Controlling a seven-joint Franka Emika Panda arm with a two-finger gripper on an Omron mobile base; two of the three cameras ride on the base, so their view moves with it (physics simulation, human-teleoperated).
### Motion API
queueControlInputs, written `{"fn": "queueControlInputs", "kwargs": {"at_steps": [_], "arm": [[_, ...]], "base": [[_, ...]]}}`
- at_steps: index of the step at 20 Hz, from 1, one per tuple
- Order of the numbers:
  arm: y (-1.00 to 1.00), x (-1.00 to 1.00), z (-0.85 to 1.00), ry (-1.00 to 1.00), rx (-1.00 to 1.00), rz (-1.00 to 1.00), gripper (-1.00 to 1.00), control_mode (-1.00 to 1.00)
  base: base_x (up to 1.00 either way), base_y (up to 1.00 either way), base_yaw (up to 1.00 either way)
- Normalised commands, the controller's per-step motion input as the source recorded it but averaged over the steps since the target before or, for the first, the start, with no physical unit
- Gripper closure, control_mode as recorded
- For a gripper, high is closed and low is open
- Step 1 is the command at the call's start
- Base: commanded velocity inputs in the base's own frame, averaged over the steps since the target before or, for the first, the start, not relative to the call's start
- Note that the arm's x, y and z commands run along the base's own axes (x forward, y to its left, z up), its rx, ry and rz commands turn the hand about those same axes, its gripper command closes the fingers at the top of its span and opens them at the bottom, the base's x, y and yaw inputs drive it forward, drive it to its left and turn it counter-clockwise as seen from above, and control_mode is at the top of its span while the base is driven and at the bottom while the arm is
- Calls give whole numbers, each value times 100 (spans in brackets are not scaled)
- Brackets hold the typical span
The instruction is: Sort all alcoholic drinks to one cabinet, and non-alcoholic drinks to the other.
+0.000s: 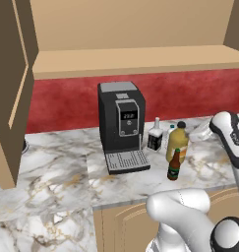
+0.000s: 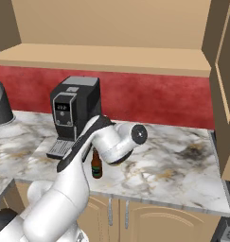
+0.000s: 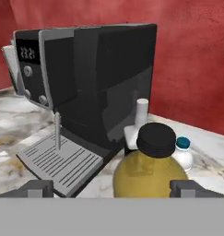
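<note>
Hand view: end effector (image 3: 111,188) open, fingertips either side of juice bottle (image 3: 148,173).
Drinks: juice bottle, beer bottle (image 1: 174,165), black-labelled bottle (image 1: 155,135) on desk (image 1: 57,167), right of coffee machine (image 1: 121,123).

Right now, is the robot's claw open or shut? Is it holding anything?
Gripper: open, holding nothing. Its fingertips stand on either side of the juice bottle, not closed on it.

1. Juice bottle (image 1: 178,142): yellow-orange, dark cap, upright on the surface.
2. Beer bottle (image 1: 173,166): brown, upright, just in front.
3. Squarish bottle (image 1: 155,136): black label, behind.
4. Water bottle (image 3: 182,153): small, apparently clear.
5. Wide cabinet (image 1: 135,59): open above.
</note>
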Motion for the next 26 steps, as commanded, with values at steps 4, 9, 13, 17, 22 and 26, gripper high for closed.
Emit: {"fn": "queueControlInputs", "kwargs": {"at_steps": [4,9,13,17,22,26], "arm": [[0,9,0,-21,4,16,-100,-100],[0,19,0,-17,4,15,-100,-100],[-8,31,0,-7,5,11,-100,-100],[-16,31,0,0,2,4,-100,-100],[-14,22,0,0,0,0,-100,-100],[-7,13,-6,3,3,0,-100,-100]], "base": [[0,0,0],[0,0,0],[0,0,0],[0,0,0],[0,0,0],[0,0,0]]}}
